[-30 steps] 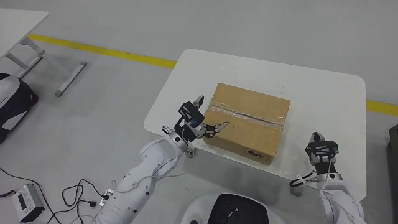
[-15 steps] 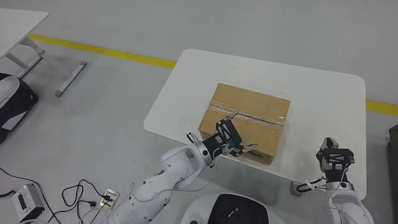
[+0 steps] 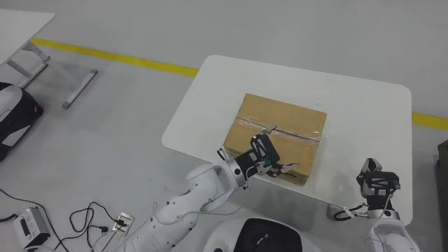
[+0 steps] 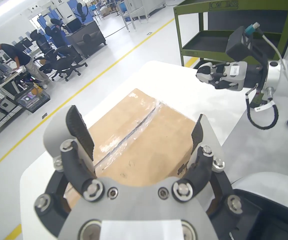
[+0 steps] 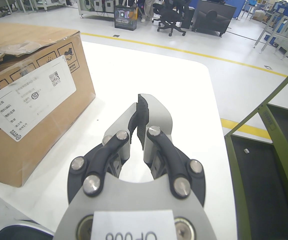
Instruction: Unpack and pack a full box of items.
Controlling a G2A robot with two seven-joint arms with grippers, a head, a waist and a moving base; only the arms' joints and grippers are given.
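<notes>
A taped, closed cardboard box point(image 3: 276, 133) sits in the middle of the white table point(image 3: 350, 98). My left gripper point(image 3: 273, 155) hovers over the box's near edge, open, with nothing between its fingers. From the left wrist the box top point(image 4: 144, 141) with its tape seam lies just beyond the open gripper point(image 4: 136, 128). My right gripper point(image 3: 376, 175) is at the table's near right corner, shut and empty, apart from the box. The right wrist view has the shut gripper point(image 5: 141, 111) beside the box's labelled side point(image 5: 34, 88). The left wrist view also catches the right gripper point(image 4: 205, 74).
A green metal cart point(image 5: 271, 156) stands just off the table's right edge. The table surface around the box is bare white. Yellow floor lines point(image 3: 112, 57) run past the far side, and a second table point(image 3: 21, 24) stands far left.
My left gripper has swung from the box's near left corner to above the middle of its near edge. The right gripper has drawn back toward the table's near corner.
</notes>
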